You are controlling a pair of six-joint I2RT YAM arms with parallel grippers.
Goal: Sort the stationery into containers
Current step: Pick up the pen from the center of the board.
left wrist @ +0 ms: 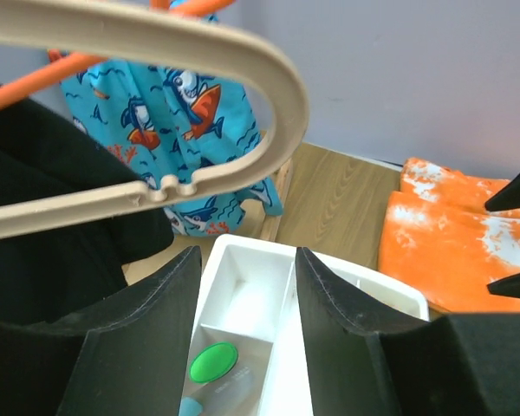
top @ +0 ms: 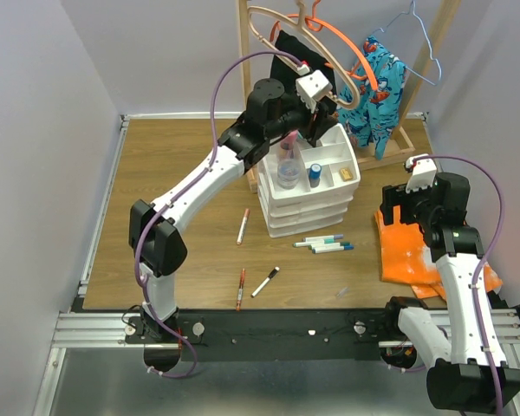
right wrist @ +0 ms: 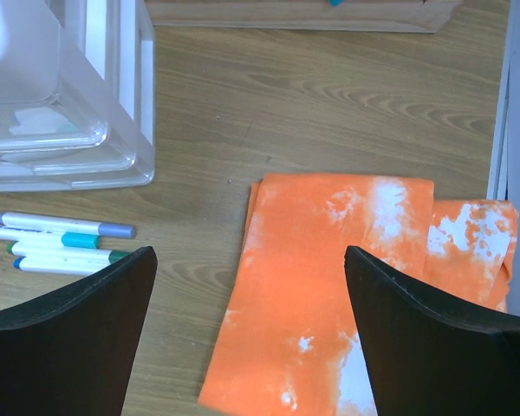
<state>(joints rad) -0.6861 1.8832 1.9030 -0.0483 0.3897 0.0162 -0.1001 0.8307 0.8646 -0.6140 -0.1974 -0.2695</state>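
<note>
Stationery is seen partly in place and partly loose on the wooden table (top: 182,147). A white drawer organiser (top: 305,212) stands near the middle of the table and is topped by a divided tray (top: 345,154). In the tray, a blue-capped bottle (top: 315,173) is set upright in a middle compartment, a pink-capped bottle (top: 288,165) is placed in the compartment to its left, and a small yellowish item (top: 347,174) lies at the right.

In the left wrist view, a green cap (left wrist: 213,362) is seen in a compartment below the left gripper (left wrist: 247,260). Its jaws are half open with nothing between them. It is held above the far left part of the tray, close under a beige hanger (left wrist: 156,43).

A cluster of capped pens (top: 322,243) is laid side by side on the table, just on the near side of the organiser and towards its right. A red-and-white pen (top: 243,225) lies left of the organiser. A red pen (top: 240,289) and a black-capped marker (top: 265,282) lie closer to the near edge.

The right gripper (right wrist: 249,256) is held over an orange cloth (right wrist: 329,286) at the right. Its jaws are released and empty, and the pens lie apart from it to the left.
</note>
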